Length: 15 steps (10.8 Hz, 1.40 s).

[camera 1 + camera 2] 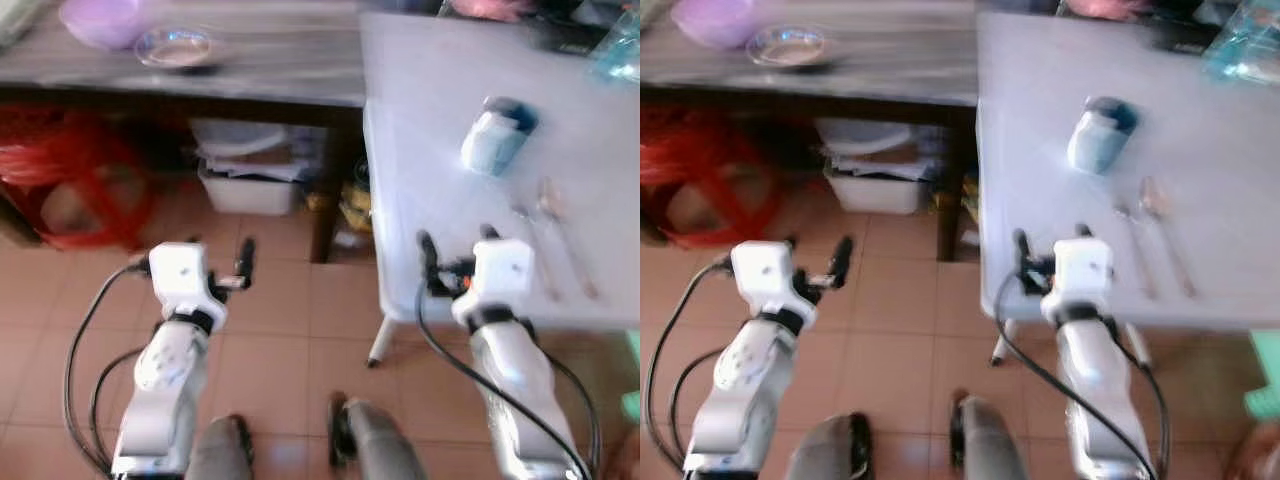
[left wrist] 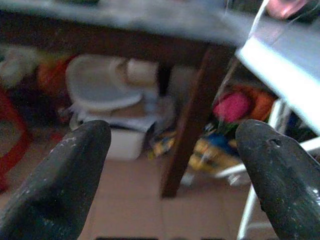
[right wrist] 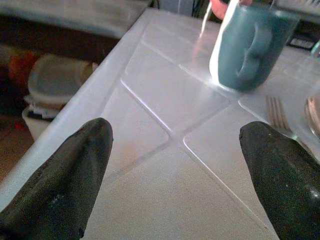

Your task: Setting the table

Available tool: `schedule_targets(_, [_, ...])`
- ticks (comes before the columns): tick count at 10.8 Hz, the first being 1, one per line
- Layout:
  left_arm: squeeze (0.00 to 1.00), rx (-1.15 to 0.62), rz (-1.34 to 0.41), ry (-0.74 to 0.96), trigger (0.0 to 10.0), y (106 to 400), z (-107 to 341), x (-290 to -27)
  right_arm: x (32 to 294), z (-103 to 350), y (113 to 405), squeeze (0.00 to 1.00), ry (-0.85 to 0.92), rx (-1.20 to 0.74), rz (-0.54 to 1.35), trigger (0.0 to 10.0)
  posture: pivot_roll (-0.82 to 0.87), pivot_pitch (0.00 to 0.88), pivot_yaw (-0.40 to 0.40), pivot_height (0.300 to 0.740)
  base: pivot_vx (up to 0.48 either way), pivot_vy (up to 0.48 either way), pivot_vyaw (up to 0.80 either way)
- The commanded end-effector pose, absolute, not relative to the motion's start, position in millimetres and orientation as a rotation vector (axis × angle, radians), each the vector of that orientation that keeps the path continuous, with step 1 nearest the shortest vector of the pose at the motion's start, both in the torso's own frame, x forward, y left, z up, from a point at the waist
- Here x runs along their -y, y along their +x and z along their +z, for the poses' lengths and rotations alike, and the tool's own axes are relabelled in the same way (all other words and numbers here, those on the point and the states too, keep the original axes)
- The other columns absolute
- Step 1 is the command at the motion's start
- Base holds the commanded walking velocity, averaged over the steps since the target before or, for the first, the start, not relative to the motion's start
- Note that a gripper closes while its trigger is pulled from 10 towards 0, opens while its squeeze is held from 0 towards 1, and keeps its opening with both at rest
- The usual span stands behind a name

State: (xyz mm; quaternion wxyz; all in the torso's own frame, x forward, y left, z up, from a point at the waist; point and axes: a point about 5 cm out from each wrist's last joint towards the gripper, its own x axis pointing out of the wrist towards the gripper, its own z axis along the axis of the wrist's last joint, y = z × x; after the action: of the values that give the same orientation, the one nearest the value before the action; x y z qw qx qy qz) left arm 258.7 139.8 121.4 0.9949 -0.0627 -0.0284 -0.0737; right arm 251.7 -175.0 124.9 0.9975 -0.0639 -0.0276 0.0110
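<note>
Purple plastic marks the far left: a bowl (image 1: 100,20) on the dark wooden sideboard (image 1: 280,70), with a small glass dish (image 1: 175,47) just beside it. Under the sideboard sit a red stool (image 1: 70,190) and a white lidded tub (image 1: 250,185) (household clutter, not part of the job).

The left gripper (image 1: 215,262) hangs over the tiled floor (image 1: 290,350), well apart from either surface, its fingers spread wide and holding nothing; the left wrist view looks between them at the sideboard's leg.

Further right, the right gripper (image 1: 455,250) is at the near edge of the white table (image 1: 430,130), fingers likewise spread and empty, aimed across the tabletop. On the table stands a teal mug (image 3: 247,45), upright, with a fork (image 3: 276,117) and a spoon (image 1: 550,205) lying side by side nearer the robot and to the mug's right.

Some pieces are already laid, so this reads as the approach for the next item. The dish or bowl on the sideboard looks like the likely candidate; fetching it calls for turning left and keeping the left arm above tabletop height.
</note>
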Motion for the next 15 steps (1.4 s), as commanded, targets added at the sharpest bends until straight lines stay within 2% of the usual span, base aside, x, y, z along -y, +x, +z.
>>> schedule_targets(1, [0.0, 0.044, -0.143, -0.136, 10.0, 255, 118, -141, 171, 131, 257, 0.0, -0.129, 0.076, 0.036, 10.0, -0.05, 0.224, -0.011, 0.74, 0.0, -0.285, 0.0])
schedule_targets(8, [0.0, 0.052, -0.141, -0.147, 10.0, 257, 121, -139, 169, 139, 267, 0.0, -0.149, 0.115, 0.06, 10.0, -0.05, 0.222, -0.007, 0.74, 0.0, -0.445, 0.0])
schedule_targets(13, [0.0, 0.051, -0.078, -0.11, 10.0, 263, 121, -144, 167, 157, 285, 0.0, -0.154, 0.178, 0.104, 10.0, -0.04, 0.227, -0.003, 0.74, 0.0, 0.0, 0.0])
schedule_targets(15, [0.0, 0.051, -0.076, -0.107, 10.0, 263, 122, -144, 164, 163, 289, 0.0, -0.151, 0.194, 0.107, 10.0, -0.04, 0.234, -0.002, 0.74, 0.0, 0.0, 0.69])
